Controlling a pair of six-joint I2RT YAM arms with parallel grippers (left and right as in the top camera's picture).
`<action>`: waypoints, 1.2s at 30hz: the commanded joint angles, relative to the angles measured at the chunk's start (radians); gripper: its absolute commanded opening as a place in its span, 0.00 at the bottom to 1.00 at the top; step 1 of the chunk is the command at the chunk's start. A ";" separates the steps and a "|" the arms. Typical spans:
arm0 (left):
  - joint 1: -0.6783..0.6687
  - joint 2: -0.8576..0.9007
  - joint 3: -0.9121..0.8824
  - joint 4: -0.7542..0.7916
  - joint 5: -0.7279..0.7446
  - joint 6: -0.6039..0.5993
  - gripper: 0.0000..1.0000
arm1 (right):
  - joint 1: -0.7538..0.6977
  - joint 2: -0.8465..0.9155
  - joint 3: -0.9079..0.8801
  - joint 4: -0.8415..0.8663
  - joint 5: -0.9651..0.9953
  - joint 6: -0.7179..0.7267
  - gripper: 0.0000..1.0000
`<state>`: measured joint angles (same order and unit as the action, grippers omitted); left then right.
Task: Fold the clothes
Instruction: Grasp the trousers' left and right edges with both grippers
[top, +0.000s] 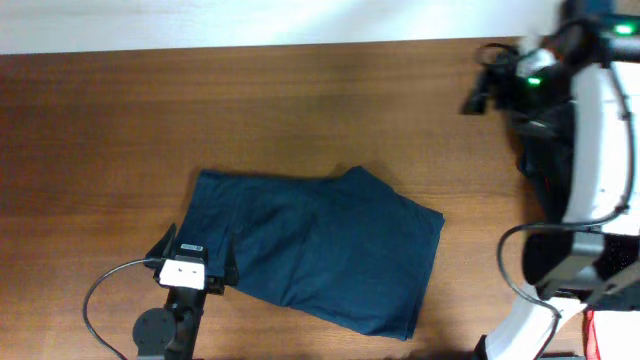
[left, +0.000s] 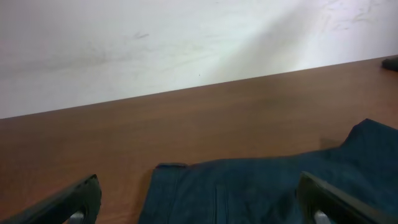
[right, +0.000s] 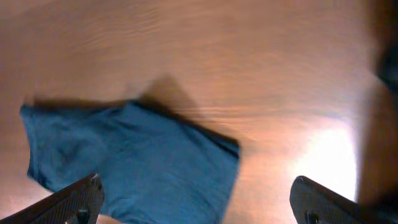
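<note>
The dark navy shorts (top: 320, 250) lie folded and flat on the wooden table, slightly skewed. My left gripper (top: 192, 262) is open and well above the shorts' lower-left edge. In the left wrist view its fingers (left: 199, 211) straddle the navy cloth (left: 267, 186) without holding it. My right gripper (top: 487, 85) is open and empty, raised at the far right of the table, away from the shorts. The right wrist view shows the shorts (right: 130, 162) below and between its spread fingers (right: 199, 202). A black garment (top: 545, 170) lies at the right edge, partly hidden by the right arm.
The right arm's white body (top: 595, 130) and cables cover the right edge. A bit of red cloth (top: 590, 335) shows at the bottom right corner. The left arm's cable (top: 100, 300) loops at the front left. A white wall (left: 186, 43) runs behind the table.
</note>
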<state>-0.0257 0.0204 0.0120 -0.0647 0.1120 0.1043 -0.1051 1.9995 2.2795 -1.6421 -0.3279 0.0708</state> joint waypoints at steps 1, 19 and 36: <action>0.005 -0.007 -0.003 0.077 0.069 -0.066 0.99 | 0.148 0.005 0.008 0.023 -0.027 -0.015 0.99; 0.005 0.981 1.070 -0.529 0.136 -0.037 0.99 | 0.347 0.005 0.008 0.125 0.090 -0.014 0.99; 0.203 2.146 1.738 -1.316 0.085 0.029 0.99 | 0.347 0.006 0.008 0.128 0.097 0.066 0.99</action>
<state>0.1852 2.0933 1.7397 -1.3937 0.2325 0.1116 0.2447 2.0022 2.2795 -1.5009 -0.2329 0.0826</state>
